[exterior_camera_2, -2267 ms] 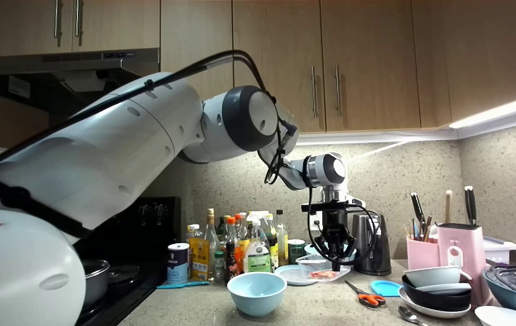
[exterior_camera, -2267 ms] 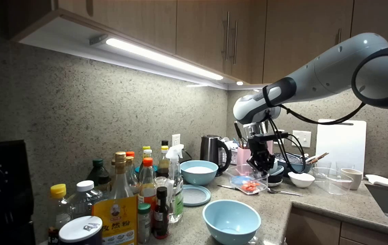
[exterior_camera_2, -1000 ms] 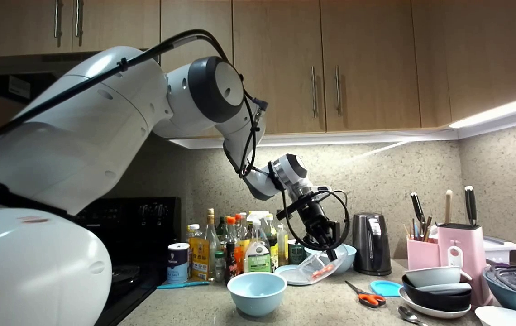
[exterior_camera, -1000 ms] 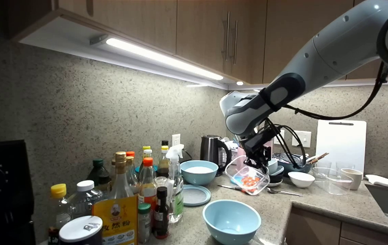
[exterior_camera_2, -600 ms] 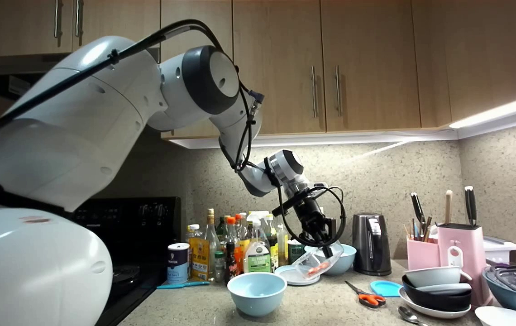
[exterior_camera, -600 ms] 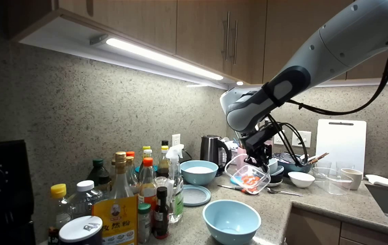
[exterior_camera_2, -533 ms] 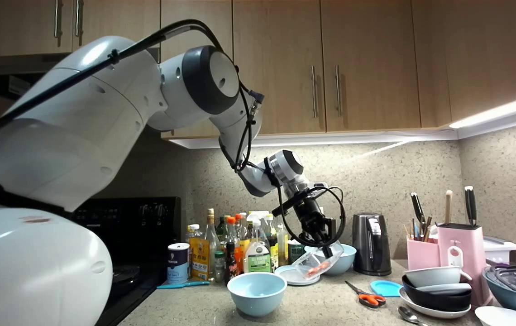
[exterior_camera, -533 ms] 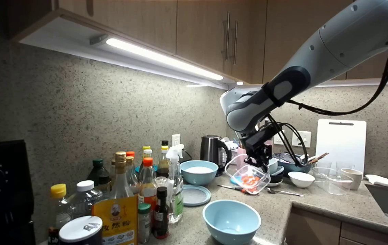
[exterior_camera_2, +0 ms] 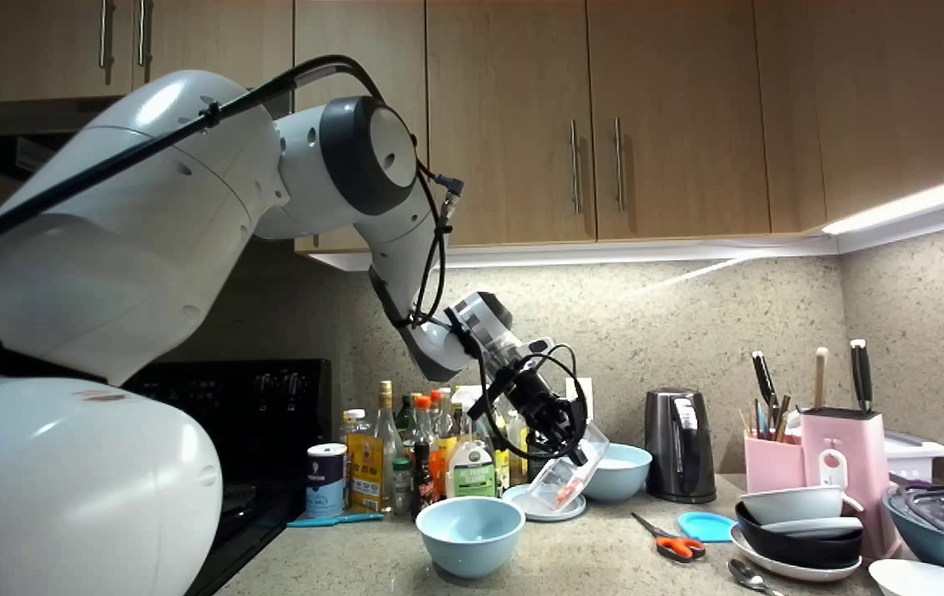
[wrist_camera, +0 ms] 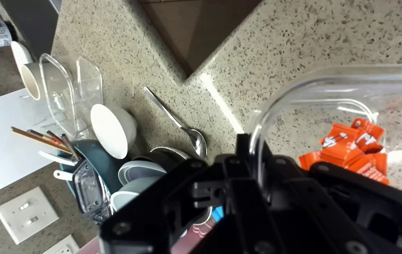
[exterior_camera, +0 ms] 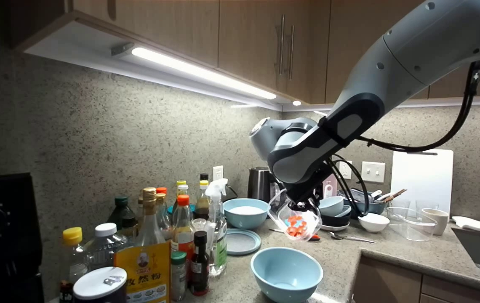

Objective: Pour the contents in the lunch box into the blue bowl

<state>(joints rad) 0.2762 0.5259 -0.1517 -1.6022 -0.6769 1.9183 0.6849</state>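
Note:
The lunch box, a clear plastic container [exterior_camera: 274, 210], hangs tilted in the air with its low end towards the blue bowl [exterior_camera: 286, 291]. Orange-red wrapped packets, the contents [wrist_camera: 352, 148], lie bunched inside it near that low end. My gripper [wrist_camera: 254, 148] is shut on the box's rim [wrist_camera: 262, 116], one finger on each side of the wall. In an exterior view the box [exterior_camera_2: 553, 478] is up and to the right of the blue bowl [exterior_camera_2: 472, 550], not over it. That bowl's visible inside is bare, and the wrist view does not show it.
Several bottles [exterior_camera: 183, 227] crowd beside the blue bowl, with a flat pale-blue lid [exterior_camera: 243, 242] and a second light-blue bowl [exterior_camera: 246, 214] behind. Orange-handled scissors [exterior_camera_2: 679, 548], a spoon [wrist_camera: 176, 121] and stacked bowls [exterior_camera_2: 803, 530] lie further along the counter.
Over the last second my gripper has carried the lunch box closer to the blue bowl and tipped it more steeply. The packets have shifted towards its low end, still inside.

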